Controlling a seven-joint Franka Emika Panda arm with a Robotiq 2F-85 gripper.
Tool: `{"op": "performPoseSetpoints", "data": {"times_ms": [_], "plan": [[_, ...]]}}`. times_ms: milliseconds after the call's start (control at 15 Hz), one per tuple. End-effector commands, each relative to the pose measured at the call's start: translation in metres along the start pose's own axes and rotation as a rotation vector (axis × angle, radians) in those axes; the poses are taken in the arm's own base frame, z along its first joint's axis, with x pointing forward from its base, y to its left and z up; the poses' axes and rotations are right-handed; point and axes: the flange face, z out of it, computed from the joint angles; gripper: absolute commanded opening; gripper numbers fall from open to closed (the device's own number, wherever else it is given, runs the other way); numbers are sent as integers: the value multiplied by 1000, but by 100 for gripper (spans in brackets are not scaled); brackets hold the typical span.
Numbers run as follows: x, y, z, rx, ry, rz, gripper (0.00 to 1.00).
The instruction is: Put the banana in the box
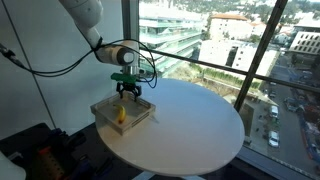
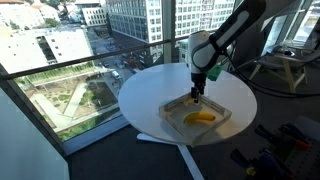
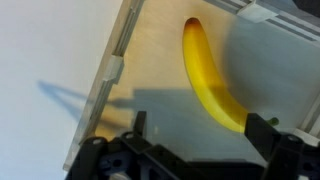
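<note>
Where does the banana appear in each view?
In an exterior view: the banana is left of centre, inside the box.
In an exterior view: it is right of centre, inside the box.
Wrist view: it is right of centre, lying on the floor of the box.
Shared landmark: the box around it.

Bright daylight from the tall windows (image 1: 230, 40), hard shadows on the white table (image 3: 40, 40), wrist view soft and blurry

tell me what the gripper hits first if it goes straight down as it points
Most likely the banana, lying on the box floor just under the open gripper; depth is hard to judge.
</note>
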Motion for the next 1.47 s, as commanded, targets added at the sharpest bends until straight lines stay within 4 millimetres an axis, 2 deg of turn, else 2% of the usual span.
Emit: {"op": "performPoseSetpoints", "data": {"times_ms": [0, 600, 1400], "plan": [[2, 3, -6, -8, -20, 10, 100], [-4, 3, -16, -7, -51, 52, 100], [-20, 0, -45, -5, -104, 185, 100]]}}
